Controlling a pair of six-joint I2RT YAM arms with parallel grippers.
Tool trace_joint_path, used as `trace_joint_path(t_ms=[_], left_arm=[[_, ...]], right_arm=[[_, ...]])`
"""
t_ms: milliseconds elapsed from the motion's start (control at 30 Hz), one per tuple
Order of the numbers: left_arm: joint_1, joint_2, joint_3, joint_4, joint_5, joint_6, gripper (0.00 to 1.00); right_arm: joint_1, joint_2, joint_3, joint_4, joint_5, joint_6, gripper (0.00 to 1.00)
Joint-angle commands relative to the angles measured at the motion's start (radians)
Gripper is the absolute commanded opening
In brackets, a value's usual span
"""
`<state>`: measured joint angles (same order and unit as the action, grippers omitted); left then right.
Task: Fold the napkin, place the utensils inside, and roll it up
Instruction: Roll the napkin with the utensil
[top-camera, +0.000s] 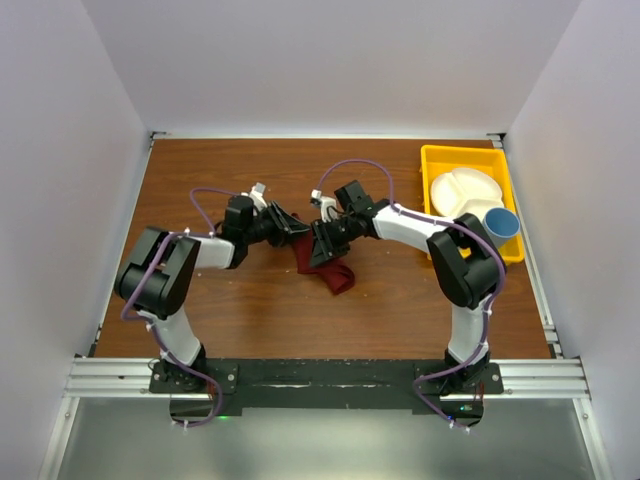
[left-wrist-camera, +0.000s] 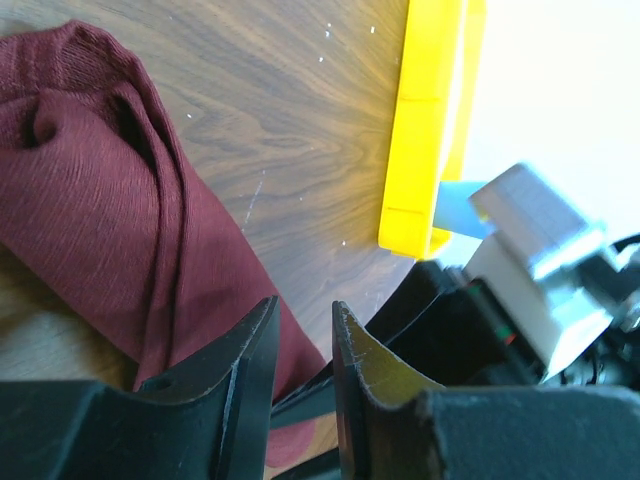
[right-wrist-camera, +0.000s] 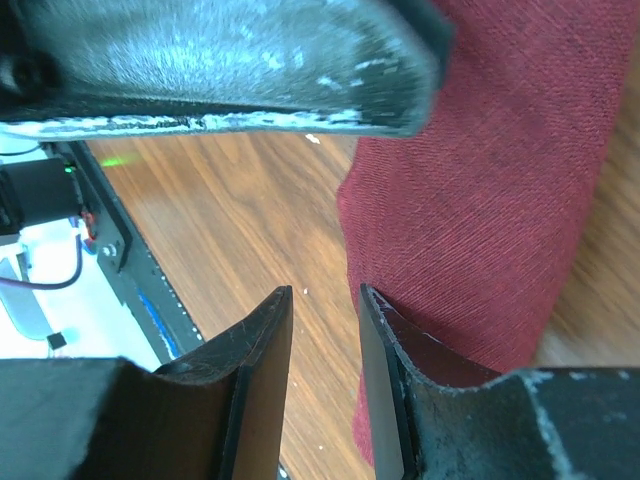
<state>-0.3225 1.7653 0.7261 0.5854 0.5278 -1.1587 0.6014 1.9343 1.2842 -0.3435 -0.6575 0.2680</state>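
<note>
- From above, both wrists crowd the middle of the frame and cover the top of the napkin (top-camera: 336, 276). Its middle shows between them, and its bunched lower end pokes out onto the table (top-camera: 230, 310).
- Left gripper (left-wrist-camera: 305, 305): fingers nearly together, just a thin slit. Red cloth shows in the slit, but I honestly can't tell if it's pinched or only lying behind.
- Right gripper (right-wrist-camera: 324, 292): small gap too, bare wood showing through, nothing between. The napkin sits by the finger at frame right.
- Bin (top-camera: 432, 165) in the upper right holds a plate (top-camera: 460, 190) and a cup (top-camera: 502, 222), well apart from the cloth.
</note>
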Motion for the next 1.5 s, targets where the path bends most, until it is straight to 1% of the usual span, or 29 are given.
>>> trace_joint_path(t_ms=[0,167,400,567,667,767,833,967,1067,1233,1367,1467], left_arm=[[0.007,0.031,0.047,0.01,0.011,0.028,0.33],[0.007,0.045,0.055,-0.019,0.008,0.042,0.33],[0.01,0.069,0.067,-0.064,-0.028,0.083,0.32],[0.014,0.102,0.072,-0.061,-0.028,0.1,0.32],[0.016,0.108,0.064,-0.055,-0.029,0.1,0.32],[0.019,0.105,0.062,-0.05,-0.026,0.099,0.32],[0.023,0.105,0.061,-0.055,-0.025,0.103,0.32],[0.036,0.124,0.061,-0.044,-0.014,0.109,0.32],[0.039,0.134,0.061,-0.035,-0.002,0.111,0.32],[0.049,0.088,0.087,-0.033,0.029,0.099,0.32],[0.059,0.036,0.127,-0.045,0.047,0.077,0.33],[0.069,0.037,0.147,-0.047,0.049,0.067,0.33]], right_arm=[[0.011,0.009,-0.025,0.037,0.058,0.027,0.36],[0.011,0.0,-0.028,0.04,0.044,0.027,0.36],[0.014,-0.009,0.03,-0.009,0.027,0.017,0.36],[0.017,-0.06,0.063,-0.012,-0.03,0.042,0.37],[0.008,-0.049,0.084,-0.026,-0.016,0.027,0.38],[-0.014,-0.017,0.044,-0.019,-0.004,0.005,0.36],[-0.023,-0.012,0.017,-0.022,0.031,-0.007,0.35],[-0.023,-0.037,-0.121,0.05,0.033,0.003,0.34],[-0.022,-0.031,-0.157,0.058,0.048,-0.004,0.33],[-0.023,-0.073,-0.134,0.025,0.041,-0.006,0.33],[-0.023,-0.109,-0.08,-0.005,0.012,0.002,0.33],[-0.023,-0.138,-0.056,-0.015,0.013,0.008,0.33]])
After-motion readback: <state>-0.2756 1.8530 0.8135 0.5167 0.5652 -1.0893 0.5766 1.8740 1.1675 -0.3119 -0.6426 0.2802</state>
